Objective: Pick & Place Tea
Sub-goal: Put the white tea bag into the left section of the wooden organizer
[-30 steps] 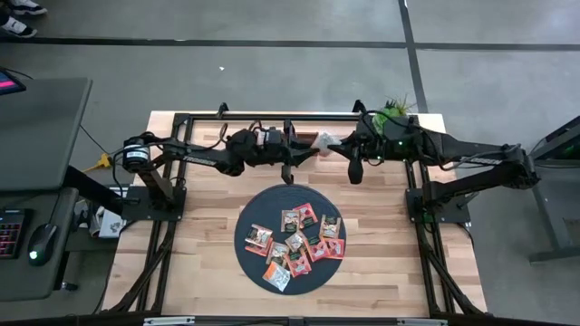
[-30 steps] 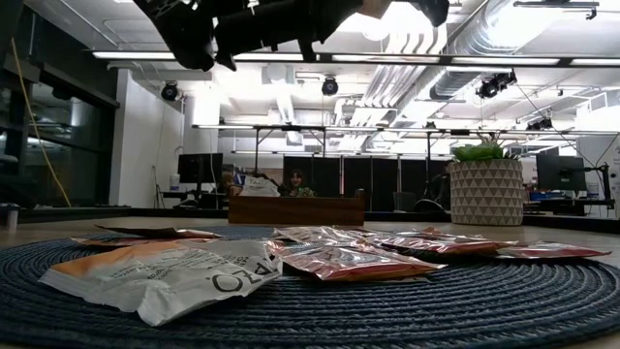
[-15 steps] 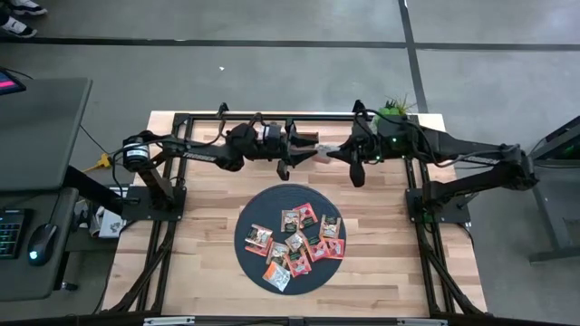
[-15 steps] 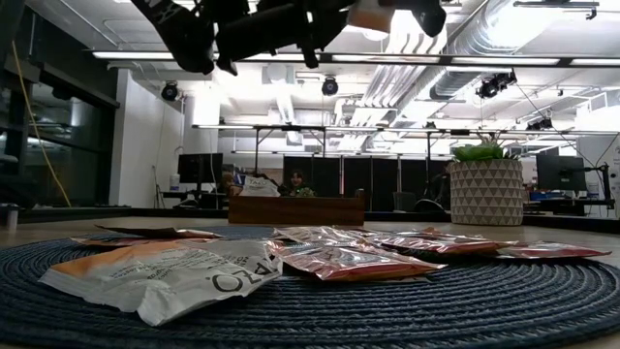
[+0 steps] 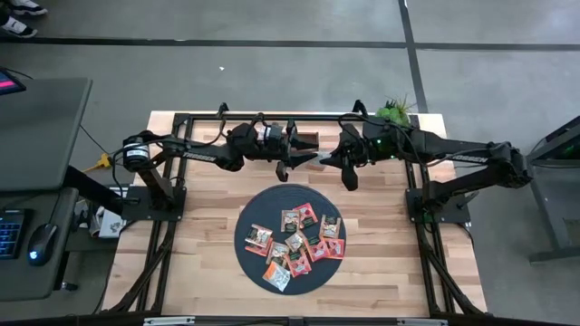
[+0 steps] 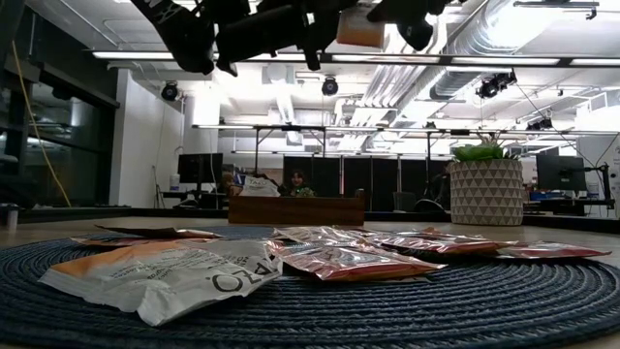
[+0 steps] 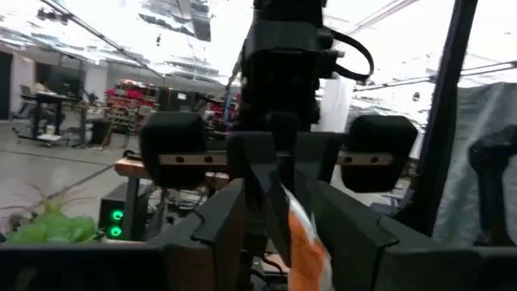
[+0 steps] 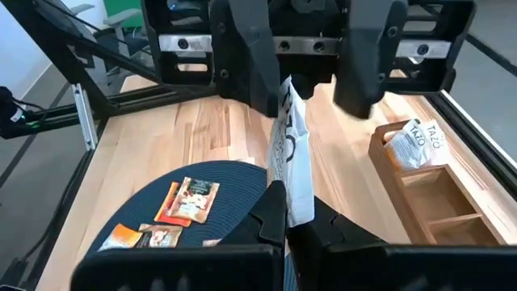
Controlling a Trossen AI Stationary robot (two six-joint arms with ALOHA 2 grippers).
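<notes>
Above the table's 12 o'clock edge, the left gripper and right gripper meet nose to nose. The right gripper's fingers are clenched on a white tea sachet, held upright on edge. The left gripper's fingers stand spread on either side of it. The other flat, glossy tea sachets lie scattered on the round, dark woven mat at 6 o'clock, bare plank table open all round. A wooden box sits beyond the mat.
</notes>
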